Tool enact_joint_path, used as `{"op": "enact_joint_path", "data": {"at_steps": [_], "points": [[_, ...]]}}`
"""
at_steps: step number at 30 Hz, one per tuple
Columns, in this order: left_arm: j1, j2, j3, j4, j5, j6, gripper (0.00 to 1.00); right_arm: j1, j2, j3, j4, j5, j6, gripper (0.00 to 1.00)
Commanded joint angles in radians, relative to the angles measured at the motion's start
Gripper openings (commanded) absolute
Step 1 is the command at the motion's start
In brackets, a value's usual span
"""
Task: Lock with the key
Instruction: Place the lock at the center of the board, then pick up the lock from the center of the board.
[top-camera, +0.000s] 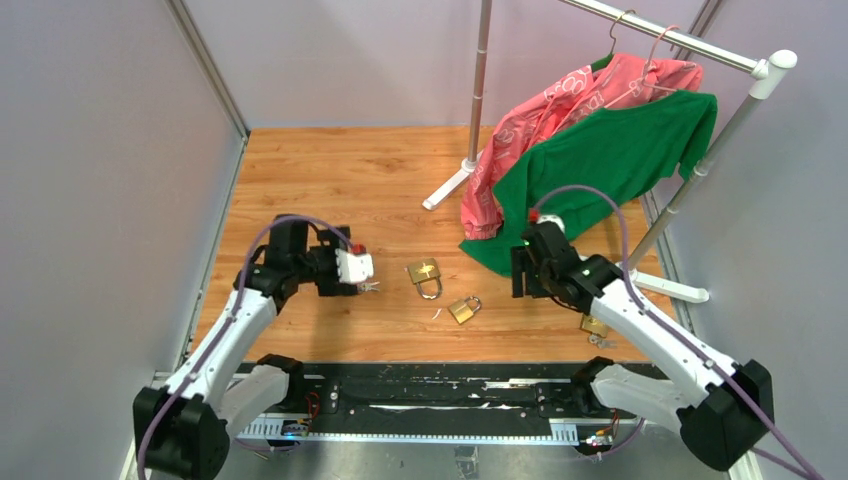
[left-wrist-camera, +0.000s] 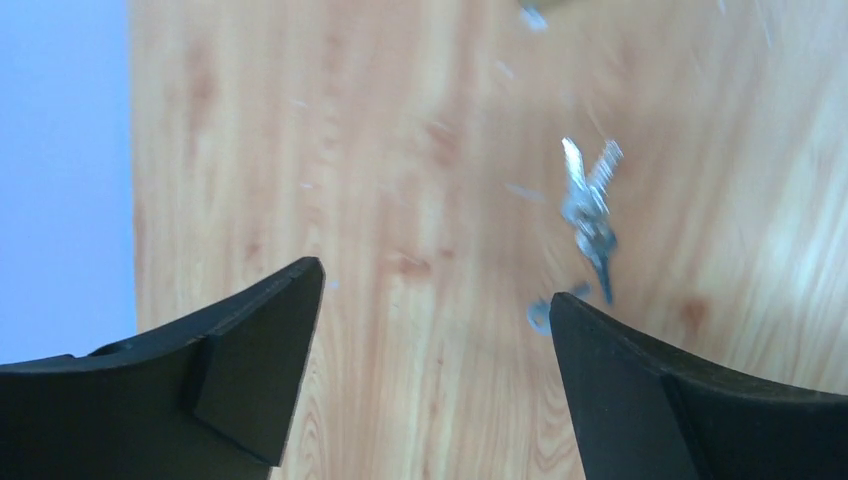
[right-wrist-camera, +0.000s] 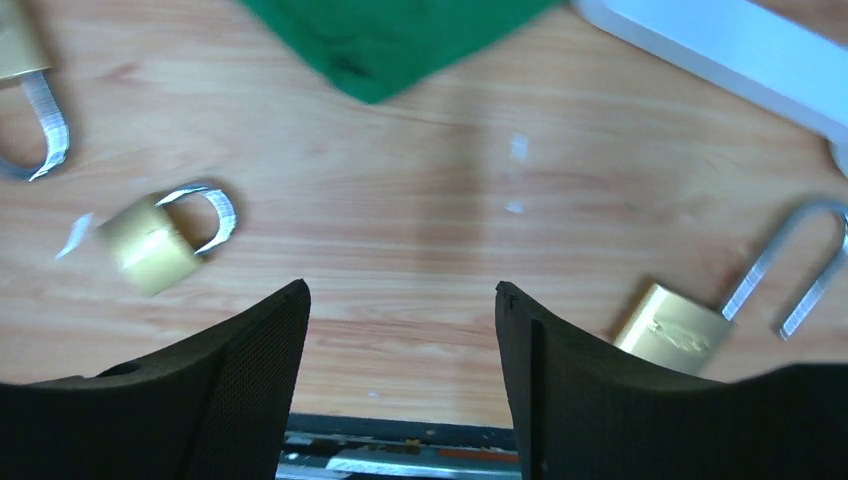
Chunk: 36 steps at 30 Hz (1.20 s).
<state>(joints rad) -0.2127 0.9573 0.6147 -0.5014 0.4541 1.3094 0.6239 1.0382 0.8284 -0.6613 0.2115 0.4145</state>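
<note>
A bunch of silver keys lies on the wooden table just ahead of my left gripper, nearer its right finger; it also shows in the top view. My left gripper is open and empty above them. Three brass padlocks lie on the table: a large one, a small one and one at the right. My right gripper is open and empty, hovering between the small padlock and the right padlock, whose shackle stands open.
A white clothes rack stands at the back right with a pink garment and a green shirt hanging to the table. Its foot lies close to my right gripper. Grey walls enclose the sides.
</note>
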Motion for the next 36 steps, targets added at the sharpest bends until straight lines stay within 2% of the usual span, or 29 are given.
{"op": "enact_joint_path", "data": {"at_steps": [1, 5, 8, 11, 16, 22, 27, 31, 36], "points": [[0.004, -0.095, 0.084, 0.12, 0.129, -0.737, 0.94, -0.146, -0.093, -0.116, -0.097, 0.16, 0.161, 0.72], [0.003, -0.199, 0.009, 0.266, 0.079, -1.171, 0.94, -0.301, -0.191, -0.205, -0.115, 0.201, 0.29, 0.71], [0.004, -0.251, -0.064, 0.337, -0.1, -1.398, 0.95, -0.423, -0.254, -0.282, -0.122, 0.234, 0.373, 0.66], [0.004, -0.291, -0.136, 0.376, -0.295, -1.537, 1.0, -0.535, -0.262, -0.328, -0.101, 0.251, 0.445, 0.63], [0.005, -0.359, -0.271, 0.472, -0.366, -1.738, 1.0, -0.723, -0.126, -0.335, -0.04, 0.246, 0.474, 0.62], [0.006, -0.34, -0.277, 0.478, -0.356, -1.737, 1.0, -0.763, 0.067, -0.301, 0.042, 0.279, 0.41, 0.61], [0.009, -0.34, -0.285, 0.522, -0.345, -1.725, 1.0, -0.775, 0.17, -0.28, 0.056, 0.206, 0.374, 0.63], [0.015, -0.335, -0.287, 0.524, -0.339, -1.727, 1.0, -0.772, 0.173, -0.255, 0.051, 0.053, 0.334, 0.53], [0.017, -0.329, -0.287, 0.534, -0.325, -1.728, 1.0, -0.691, 0.097, -0.295, 0.046, -0.112, 0.451, 0.48]]}}
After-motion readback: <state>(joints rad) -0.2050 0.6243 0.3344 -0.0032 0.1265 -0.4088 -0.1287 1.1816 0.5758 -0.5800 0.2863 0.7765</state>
